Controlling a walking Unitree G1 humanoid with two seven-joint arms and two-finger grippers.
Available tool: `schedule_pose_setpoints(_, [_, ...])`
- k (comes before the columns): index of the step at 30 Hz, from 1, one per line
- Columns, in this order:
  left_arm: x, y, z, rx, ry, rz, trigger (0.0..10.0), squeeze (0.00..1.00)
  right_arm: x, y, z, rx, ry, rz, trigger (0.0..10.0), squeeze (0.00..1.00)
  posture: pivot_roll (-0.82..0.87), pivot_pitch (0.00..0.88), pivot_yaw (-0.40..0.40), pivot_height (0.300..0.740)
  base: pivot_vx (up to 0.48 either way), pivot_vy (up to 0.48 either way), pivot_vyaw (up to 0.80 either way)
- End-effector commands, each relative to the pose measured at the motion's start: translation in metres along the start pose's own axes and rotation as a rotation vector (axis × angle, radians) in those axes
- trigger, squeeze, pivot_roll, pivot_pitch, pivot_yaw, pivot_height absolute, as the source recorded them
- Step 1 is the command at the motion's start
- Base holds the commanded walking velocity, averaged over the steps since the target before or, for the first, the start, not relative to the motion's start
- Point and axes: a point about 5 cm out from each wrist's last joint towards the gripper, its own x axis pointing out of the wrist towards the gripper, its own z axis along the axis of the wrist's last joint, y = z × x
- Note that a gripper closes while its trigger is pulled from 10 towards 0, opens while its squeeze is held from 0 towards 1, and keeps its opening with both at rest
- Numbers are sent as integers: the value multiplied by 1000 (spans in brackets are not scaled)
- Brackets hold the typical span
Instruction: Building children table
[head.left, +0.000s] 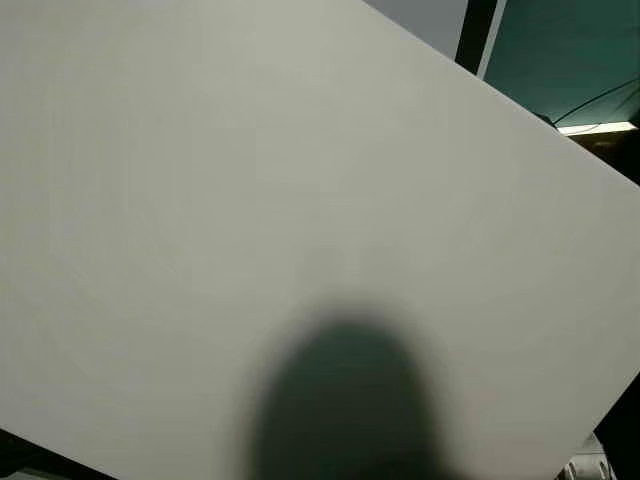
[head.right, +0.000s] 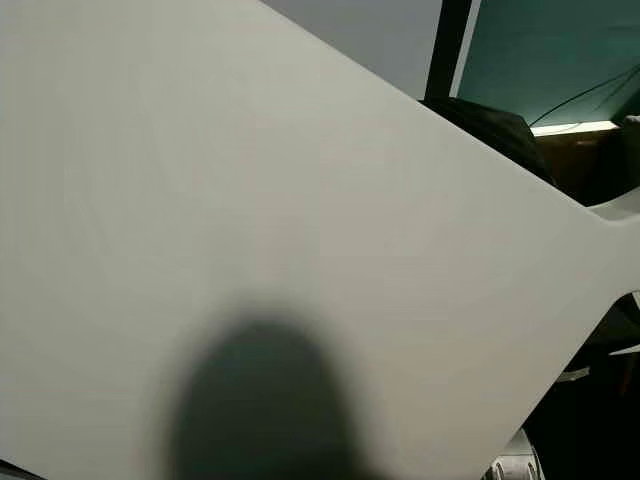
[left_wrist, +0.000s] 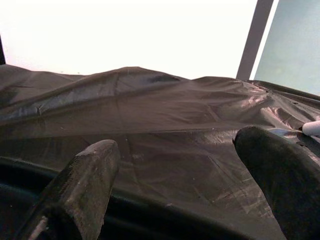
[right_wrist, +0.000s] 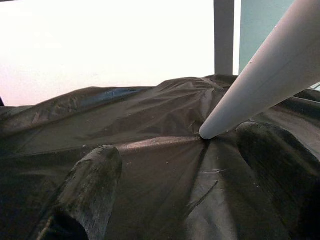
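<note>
Both grippers, left (left_wrist: 170, 185) and right (right_wrist: 180, 180), are seen with black fingers spread apart and clamped on nothing, hovering over a crumpled black plastic sheet (left_wrist: 150, 115). A white tapered table leg (right_wrist: 260, 75) rests its tip on that sheet beside the right fingers. A large flat white tabletop panel (head.left: 250, 180) is tilted close before the head camera. The leg should probably be grasped near mid-length so it is kept steady.

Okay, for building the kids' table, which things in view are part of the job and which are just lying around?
Part of the job:
- white tabletop panel, tilted close before the head camera
- white table leg, its tip resting on the black sheet
- left gripper and right gripper, both open above the sheet

Just lying about:
- black plastic sheet
- dark post
- teal wall
</note>
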Motion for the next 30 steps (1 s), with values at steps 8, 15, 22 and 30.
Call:
schedule_pose_setpoints(8, [5,0,15,16,-56,26,10000,0,6,4,3,4,-19,7,10000,0,31,0,39,740,0,0,0])
schedule_pose_setpoints(15, [2,0,9,17,-33,26,10000,0,6,3,3,1,-18,4,10000,0,28,0,37,740,0,0,0])
schedule_pose_setpoints(22, [4,-1,9,15,-37,23,10000,0,7,3,3,-2,-18,8,10000,0,28,0,36,740,0,0,0])
schedule_pose_setpoints(30, [4,-1,10,17,-36,19,10000,0,8,5,3,0,-15,10,10000,0,32,0,37,740,0,0,0])
